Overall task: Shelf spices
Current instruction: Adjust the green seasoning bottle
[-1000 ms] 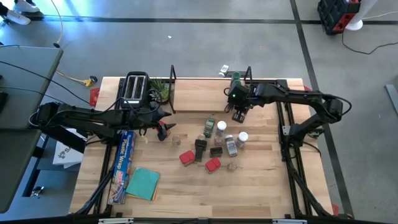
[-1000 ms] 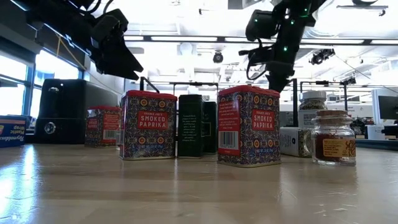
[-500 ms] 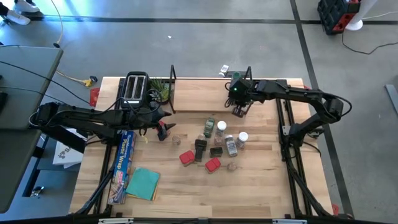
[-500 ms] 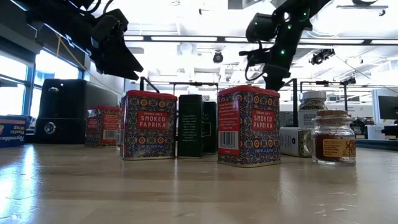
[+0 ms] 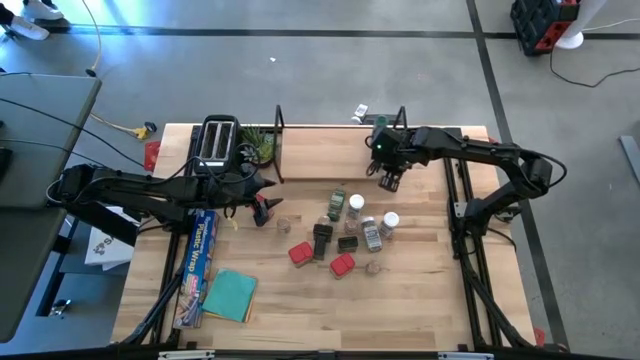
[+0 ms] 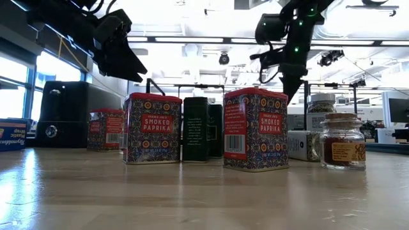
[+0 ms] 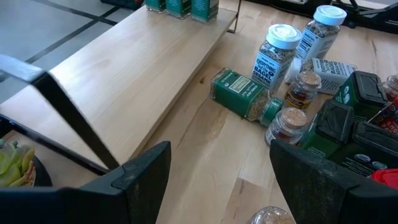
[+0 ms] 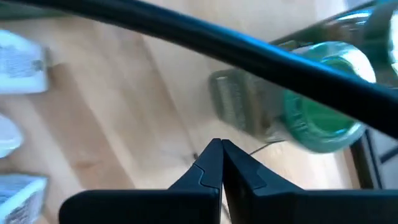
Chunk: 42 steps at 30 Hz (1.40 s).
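**Wooden shelf holds green jars; most spices wait on the table**

Wood shelf (image 5: 325, 160) lies along the table's far edge, its black wire ends upright. I see my right pincer (image 5: 389, 182) hanging just above the shelf's right end, fingers pressed together and holding nothing. Beside it, at that right end, stand green jars (image 7: 180, 6); my right wrist view shows one green lid (image 8: 320, 118) lying just past the shut fingertips, behind a dark wire.

My left pincer (image 5: 262, 208) hovers over the table just in front of the shelf's left end, fingers spread wide and empty. Its wrist view looks along the board toward the spices.

Most spices (image 5: 345, 232) sit clustered mid-table, in front of the shelf. Among them: a green jar (image 7: 244, 94) lying on its side, two white-lidded jars (image 7: 275, 56) standing, small brown jars (image 7: 301, 90), dark boxy jars (image 7: 357, 93), and red tins (image 6: 152, 128) marked smoked paprika nearer the front edge.

A toaster (image 5: 218, 140) stands at the far left corner. A blue plastic wrap box (image 5: 200, 262) and teal cloth (image 5: 230, 295) lie toward the near left corner.
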{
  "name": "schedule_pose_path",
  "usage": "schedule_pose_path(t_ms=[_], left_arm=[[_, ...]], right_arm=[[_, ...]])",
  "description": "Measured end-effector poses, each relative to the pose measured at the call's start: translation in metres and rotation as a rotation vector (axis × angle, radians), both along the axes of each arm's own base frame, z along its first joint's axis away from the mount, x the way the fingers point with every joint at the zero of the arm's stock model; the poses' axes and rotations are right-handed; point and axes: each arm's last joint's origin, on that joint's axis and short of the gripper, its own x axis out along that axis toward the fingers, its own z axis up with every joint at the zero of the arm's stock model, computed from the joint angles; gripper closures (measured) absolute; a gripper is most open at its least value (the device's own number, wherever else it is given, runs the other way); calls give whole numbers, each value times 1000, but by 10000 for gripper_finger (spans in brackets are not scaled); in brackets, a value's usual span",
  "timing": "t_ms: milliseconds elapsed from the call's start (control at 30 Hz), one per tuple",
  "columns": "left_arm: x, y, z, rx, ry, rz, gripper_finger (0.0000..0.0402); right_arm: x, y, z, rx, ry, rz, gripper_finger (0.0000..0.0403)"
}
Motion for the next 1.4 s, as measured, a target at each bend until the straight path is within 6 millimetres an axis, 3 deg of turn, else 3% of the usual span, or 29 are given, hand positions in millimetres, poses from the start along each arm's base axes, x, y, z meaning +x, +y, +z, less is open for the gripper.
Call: schedule_pose_path(t_ms=[200, 1400], left_arm=[[0, 0, 0, 0, 0, 0, 133], [0, 0, 0, -1, 0, 0, 133]], right_arm=[[-3, -9, 1, -45, 0, -47, 403], [1, -17, 3, -102, -32, 10, 403]])
